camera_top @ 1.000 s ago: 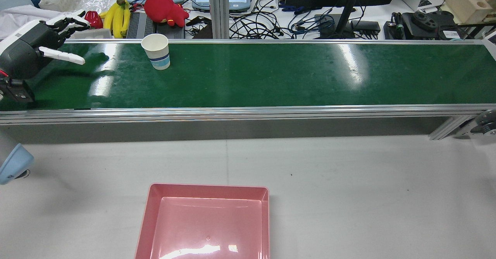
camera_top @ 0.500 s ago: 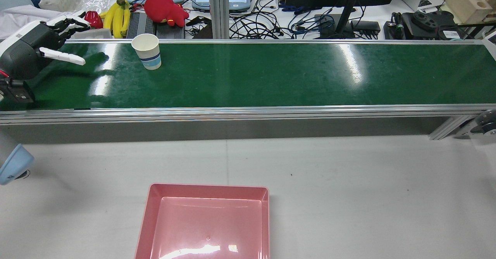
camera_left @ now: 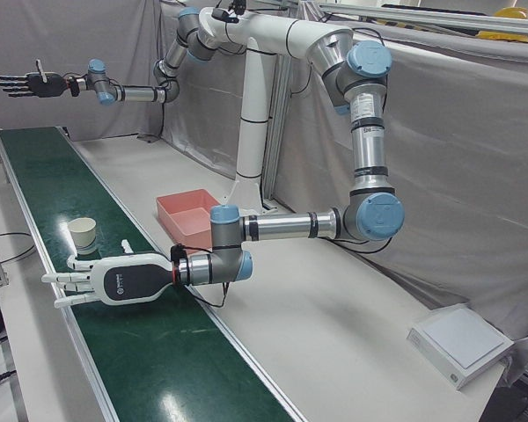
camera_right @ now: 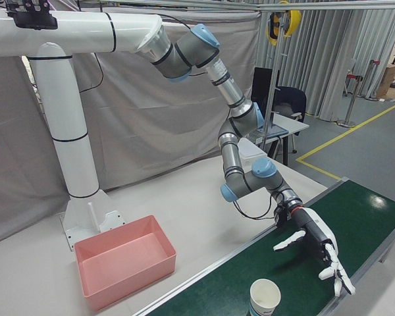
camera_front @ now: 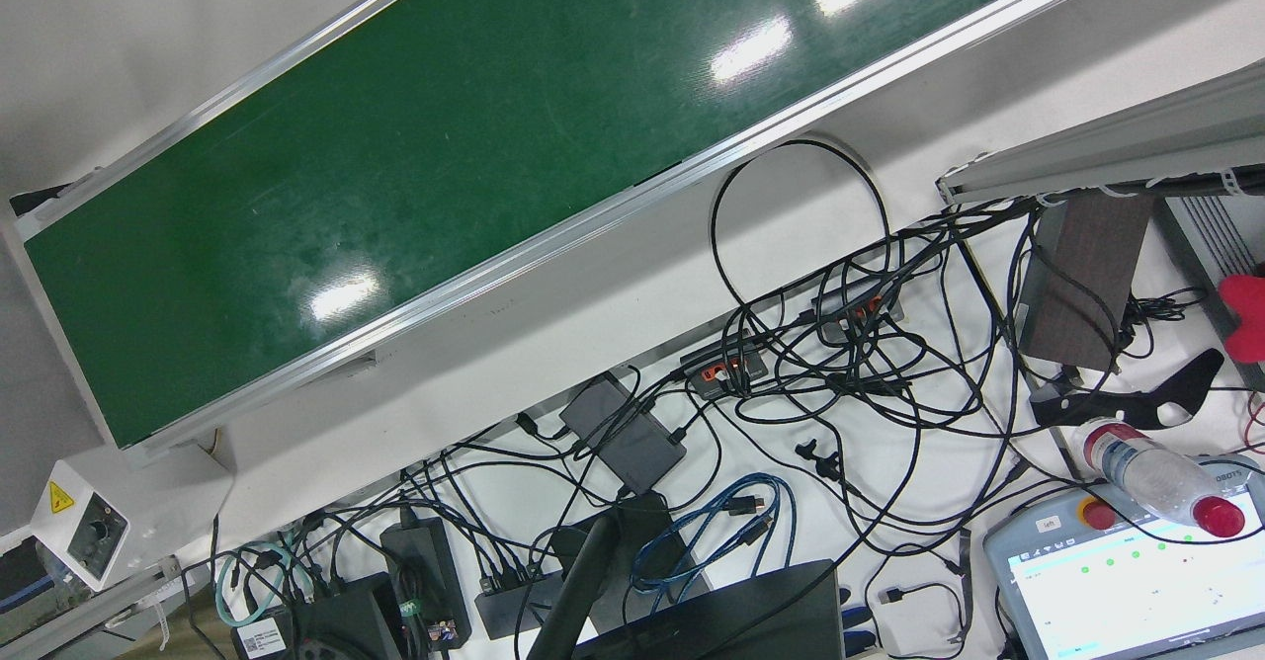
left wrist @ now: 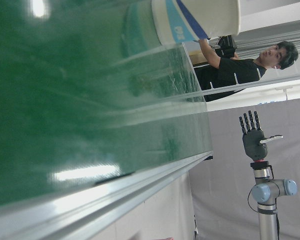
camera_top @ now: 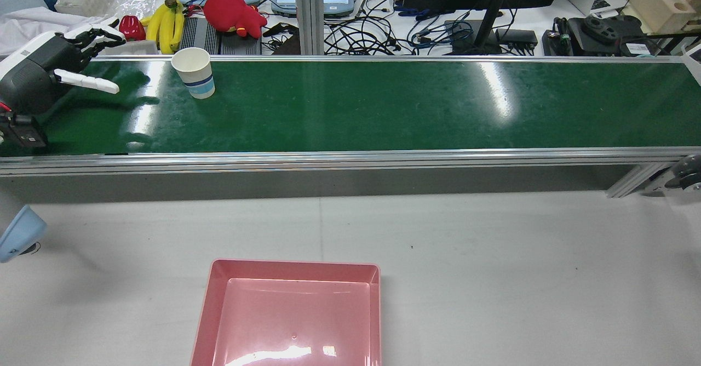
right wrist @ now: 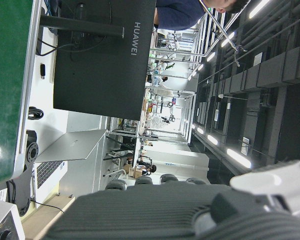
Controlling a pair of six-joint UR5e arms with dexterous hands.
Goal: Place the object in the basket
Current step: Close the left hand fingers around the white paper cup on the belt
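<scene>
Carried nearer along the belt (camera_top: 383,108), the paper cup (camera_top: 194,73) stands upright just beside the left hand (camera_top: 52,73), fingers spread, empty

The long green conveyor belt (camera_top: 383,108) looks smooth and glossy, between rails of brushed metal. The white paper cup (camera_top: 193,72) is matt. The pink plastic basket (camera_top: 290,316) shines inside.
</scene>
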